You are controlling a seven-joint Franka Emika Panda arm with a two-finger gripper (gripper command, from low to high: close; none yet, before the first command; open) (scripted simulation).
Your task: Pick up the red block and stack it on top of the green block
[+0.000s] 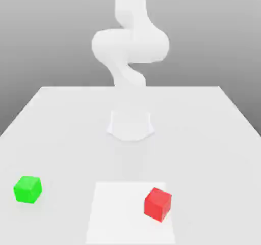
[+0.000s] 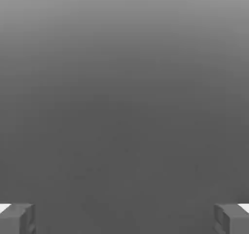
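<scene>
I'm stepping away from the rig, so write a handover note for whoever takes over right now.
Hand: open, nothing between its fingers.
Red block: on the white patch, near its edge on the exterior view's right.
Green block: on the table, off the patch, toward the exterior view's left.
Done: neither the pick nor the stack; the blocks sit well apart.
Left: grasp the red block, lift it, set it on top of the green block and let go.
</scene>
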